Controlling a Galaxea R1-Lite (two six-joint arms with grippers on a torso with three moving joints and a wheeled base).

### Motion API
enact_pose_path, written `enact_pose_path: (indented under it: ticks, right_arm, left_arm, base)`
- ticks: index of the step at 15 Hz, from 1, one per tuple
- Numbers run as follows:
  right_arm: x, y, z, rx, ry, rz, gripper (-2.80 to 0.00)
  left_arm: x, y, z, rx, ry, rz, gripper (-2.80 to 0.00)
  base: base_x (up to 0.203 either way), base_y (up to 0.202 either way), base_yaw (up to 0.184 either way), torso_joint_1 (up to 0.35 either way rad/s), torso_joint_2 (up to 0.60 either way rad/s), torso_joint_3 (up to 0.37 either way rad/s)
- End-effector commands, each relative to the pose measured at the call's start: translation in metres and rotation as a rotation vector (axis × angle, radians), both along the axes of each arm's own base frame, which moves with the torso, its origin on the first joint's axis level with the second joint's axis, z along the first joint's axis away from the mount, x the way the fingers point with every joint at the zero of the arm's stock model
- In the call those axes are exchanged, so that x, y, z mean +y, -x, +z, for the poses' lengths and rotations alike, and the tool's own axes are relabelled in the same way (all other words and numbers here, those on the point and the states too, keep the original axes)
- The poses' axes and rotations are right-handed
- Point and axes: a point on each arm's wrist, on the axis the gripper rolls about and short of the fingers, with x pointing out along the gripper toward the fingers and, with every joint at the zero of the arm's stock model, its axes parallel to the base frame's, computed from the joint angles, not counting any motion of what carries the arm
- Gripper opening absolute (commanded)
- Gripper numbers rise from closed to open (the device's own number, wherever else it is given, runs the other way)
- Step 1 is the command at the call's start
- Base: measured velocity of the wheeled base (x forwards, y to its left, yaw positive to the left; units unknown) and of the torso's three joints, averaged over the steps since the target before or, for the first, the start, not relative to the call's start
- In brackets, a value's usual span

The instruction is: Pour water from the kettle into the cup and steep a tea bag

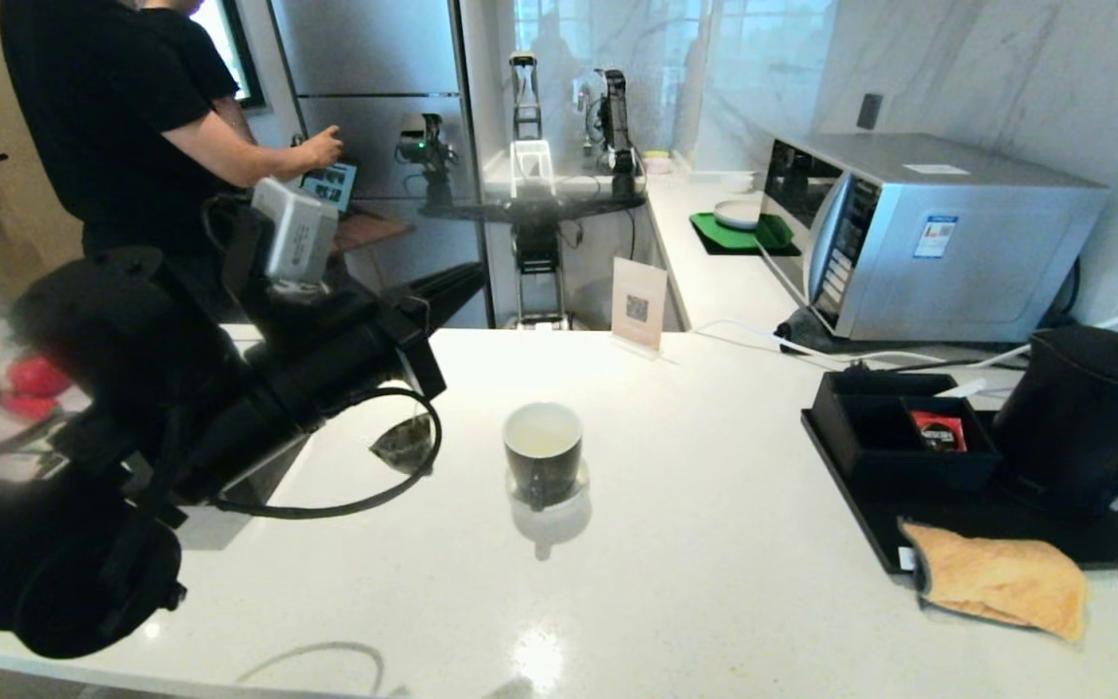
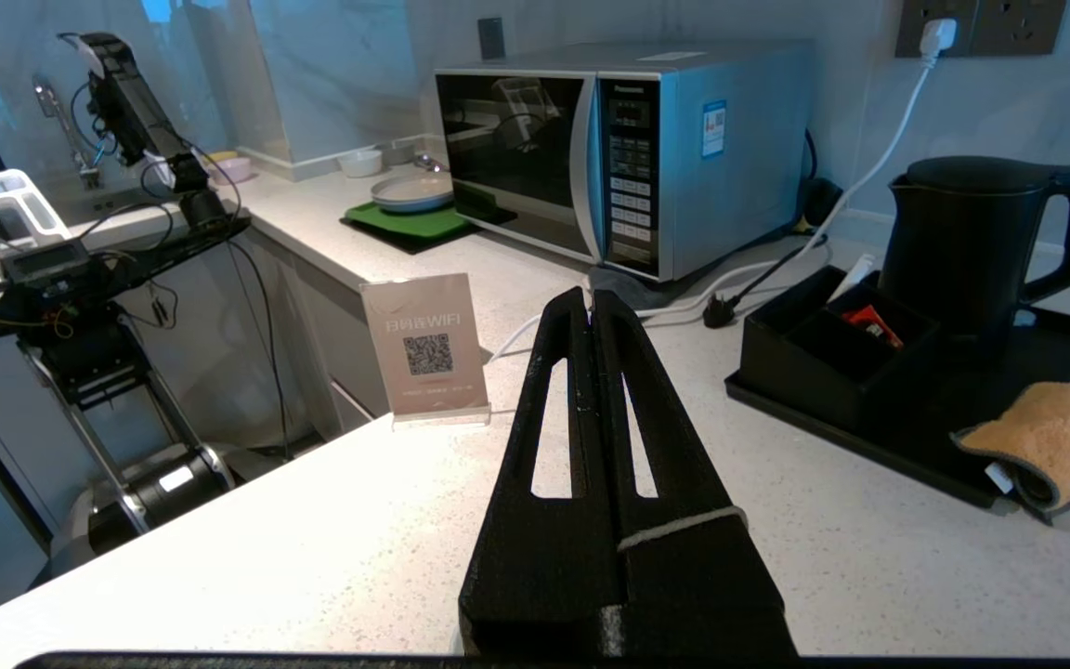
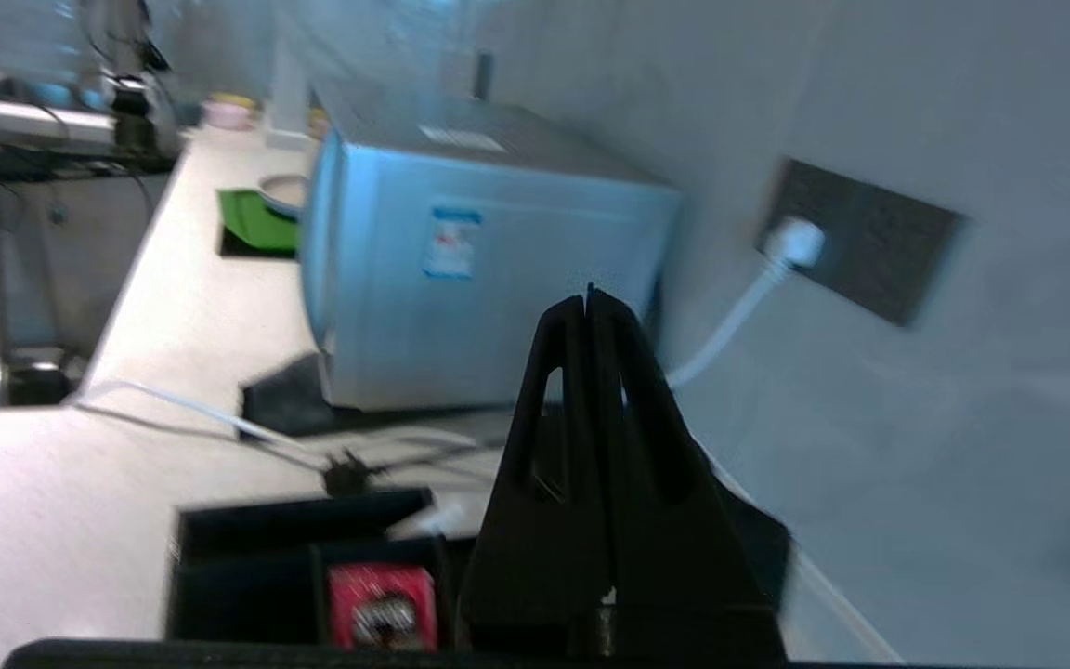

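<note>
Your left tool [image 2: 591,302] is clenched on the thin white string, pinned between its fingers, and the tea bag [image 1: 404,443] hangs below it above the white worktop [image 1: 695,544], just left of the cup [image 1: 542,453]. The cup stands upright at the middle of the worktop, holding pale liquid. Your right tool [image 3: 588,302] is clenched too, with nothing in it, held above the black tray [image 1: 874,529] (that view is blurred). The kettle [image 1: 1083,417] stands on the tray, beside the black box [image 1: 894,432] with the red sachet [image 1: 940,430]; an orange cloth [image 1: 1001,580] overlaps the tray's near edge
</note>
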Motion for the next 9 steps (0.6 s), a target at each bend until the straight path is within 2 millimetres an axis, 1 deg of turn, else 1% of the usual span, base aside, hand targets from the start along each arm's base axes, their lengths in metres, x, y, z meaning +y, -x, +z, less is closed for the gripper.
enact_pose_path:
  ticks: [1,4,9]
  right_arm:
    - [-0.008,0.038,-0.008,-0.030,0.000,-0.045,-2.80]
    - [-0.016,0.065,-0.028,-0.008,0.002,-0.125,-2.80]
    - [-0.015,0.101,-0.052,0.016,0.010,-0.135,-2.80]
  left_arm:
    - [0.000,0.000,0.002,-0.010,0.005,-0.002,-2.80]
    - [-0.001,-0.001,0.002,-0.013,0.006,-0.003,-2.80]
    - [-0.001,0.000,0.002,-0.013,0.006,-0.003,-2.80]
  base:
    - [0.000,0.000,0.000,0.000,0.00,0.000]
    - [0.000,0.000,0.000,0.000,0.00,0.000]
    - [0.000,0.000,0.000,0.000,0.00,0.000]
